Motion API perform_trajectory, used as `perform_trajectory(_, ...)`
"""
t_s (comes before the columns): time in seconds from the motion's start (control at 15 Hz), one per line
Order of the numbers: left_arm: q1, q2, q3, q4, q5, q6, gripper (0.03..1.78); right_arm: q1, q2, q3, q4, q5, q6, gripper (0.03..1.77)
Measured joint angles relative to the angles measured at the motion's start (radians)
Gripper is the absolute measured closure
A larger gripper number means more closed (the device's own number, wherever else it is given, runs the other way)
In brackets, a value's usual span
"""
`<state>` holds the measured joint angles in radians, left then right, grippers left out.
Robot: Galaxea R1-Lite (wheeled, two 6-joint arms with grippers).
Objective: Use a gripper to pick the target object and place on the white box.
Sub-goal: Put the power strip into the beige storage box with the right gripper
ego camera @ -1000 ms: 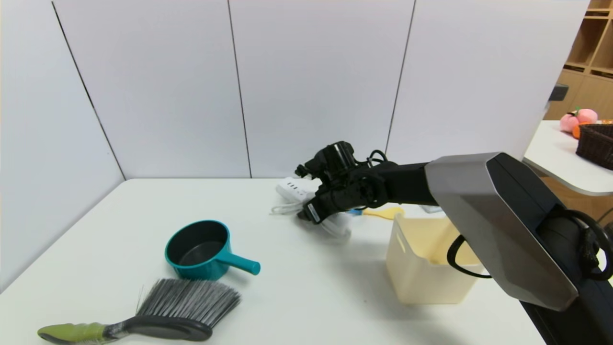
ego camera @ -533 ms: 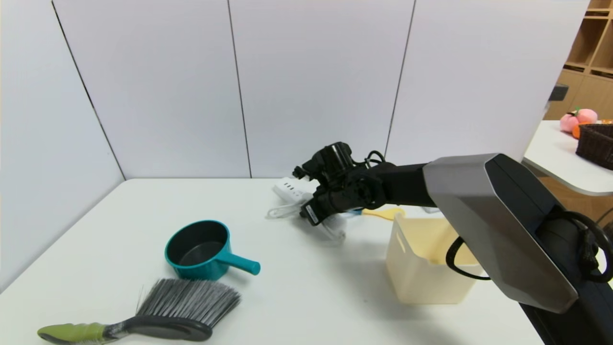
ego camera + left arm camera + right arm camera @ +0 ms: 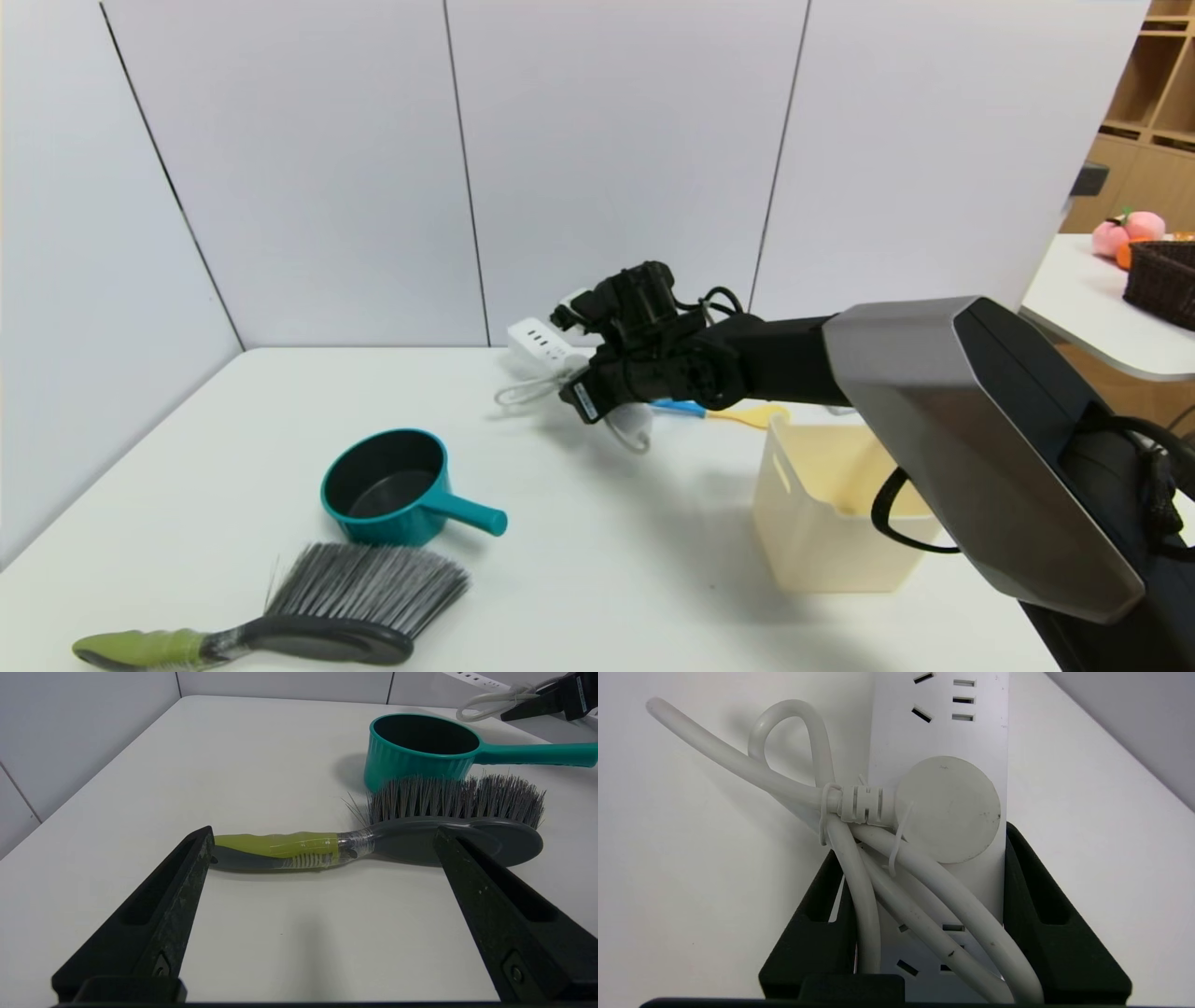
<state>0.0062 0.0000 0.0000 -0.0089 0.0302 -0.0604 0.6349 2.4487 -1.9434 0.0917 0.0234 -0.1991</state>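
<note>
White plastic makes up the power strip (image 3: 941, 732), and the right tool (image 3: 920, 872) has its 2 black fingers shut on the long sides of it. The strip is at the far side of the bench (image 3: 280, 448), close to the wall (image 3: 616, 168). Its white cord (image 3: 924, 882) is tied in loops and lies over the strip, near the round plug (image 3: 948, 809).

The left tool (image 3: 322, 833) is open and holds nothing. It is over the near left part of the bench, and a brush (image 3: 341, 635) shows past its 2 fingers. The brush has a green grip and gray hairs, and it lies on the bench just in front of a teal pot (image 3: 387, 509). The pot stands upright, with its handle poking out to the right.

The cream box (image 3: 831, 551) sits on the right part of the bench, with its top open, partly behind the right arm (image 3: 971, 439). The power strip is well apart from it. A tool with a blue and yellow handle (image 3: 747, 415) lies between the strip and the box.
</note>
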Motion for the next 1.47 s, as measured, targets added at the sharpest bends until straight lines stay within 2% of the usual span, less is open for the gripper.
perform_trajectory(0.87,0.0,0.0,0.0,0.0,0.0,0.0,0.12,-0.001,-0.136,0.001,-0.031,-0.007,-0.015,0.95)
perform_trajectory(1.33,0.0,0.0,0.0,0.0,0.0,-0.001,0.12,-0.023,-0.281,0.001,-0.032,-0.043,-0.131,0.95)
perform_trajectory(1.47,0.0,0.0,0.0,0.0,0.0,0.0,0.12,-0.033,-0.325,0.001,-0.032,-0.053,-0.141,0.95)
